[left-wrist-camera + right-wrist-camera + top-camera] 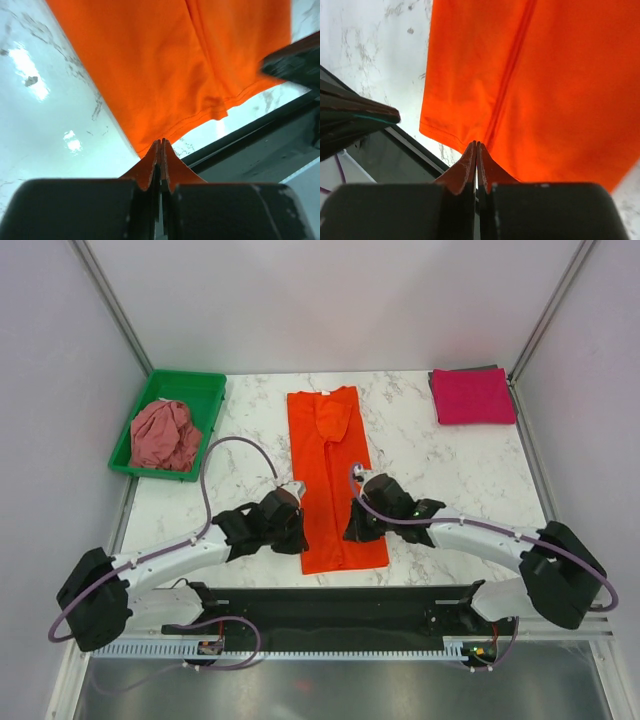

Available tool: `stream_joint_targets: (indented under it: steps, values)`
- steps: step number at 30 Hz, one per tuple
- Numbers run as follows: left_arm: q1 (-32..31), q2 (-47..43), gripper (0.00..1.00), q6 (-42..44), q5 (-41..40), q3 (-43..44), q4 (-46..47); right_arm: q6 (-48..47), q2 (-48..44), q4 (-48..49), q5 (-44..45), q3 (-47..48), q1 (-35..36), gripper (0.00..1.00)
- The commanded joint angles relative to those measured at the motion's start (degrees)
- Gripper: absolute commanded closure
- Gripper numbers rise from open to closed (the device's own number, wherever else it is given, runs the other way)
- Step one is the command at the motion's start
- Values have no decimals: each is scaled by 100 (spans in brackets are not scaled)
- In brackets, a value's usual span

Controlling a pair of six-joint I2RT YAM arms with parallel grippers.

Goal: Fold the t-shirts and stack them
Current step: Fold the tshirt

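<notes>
The bright orange t-shirt [330,470] lies as a long, narrow strip down the middle of the table, its hem towards me. My left gripper [299,529] is at the strip's left edge near the hem, its jaws together above the cloth. My right gripper [352,529] is over the middle of the strip, jaws together above the cloth [470,137]. The magenta-pink t-shirt [473,396] lies folded at the back right. The dusty rose t-shirt [165,435] is crumpled in the tray.
The green plastic tray [215,385] stands at the back left on the marble table [440,460]. A black base strip [330,605] runs along the near edge just in front of the orange hem. Grey walls close in both sides.
</notes>
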Motion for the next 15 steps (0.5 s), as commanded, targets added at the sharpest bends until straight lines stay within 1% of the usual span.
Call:
stream_joint_targets:
  steps: [1, 2, 3, 7, 9, 13, 15]
  values:
    - [292, -365, 98, -56, -192, 170, 55, 170, 500, 610, 134, 264, 400, 95]
    - [440, -417, 98, -56, -192, 170, 55, 179, 563, 663, 186, 273, 548, 95]
    - [494, -435, 98, -56, -192, 153, 55, 170, 659, 707, 291, 264, 602, 95]
    - [644, -505, 98, -56, -192, 47, 55, 249, 906, 926, 266, 168, 787, 95]
    - [732, -610, 98, -56, -192, -110, 55, 293, 959, 918, 362, 97, 892, 96]
    - [1144, -804, 98, -56, -192, -541, 55, 354, 968, 962, 581, -78, 1042, 95]
    - [1206, -848, 98, -56, -192, -786, 55, 390, 1020, 953, 617, -114, 1077, 95]
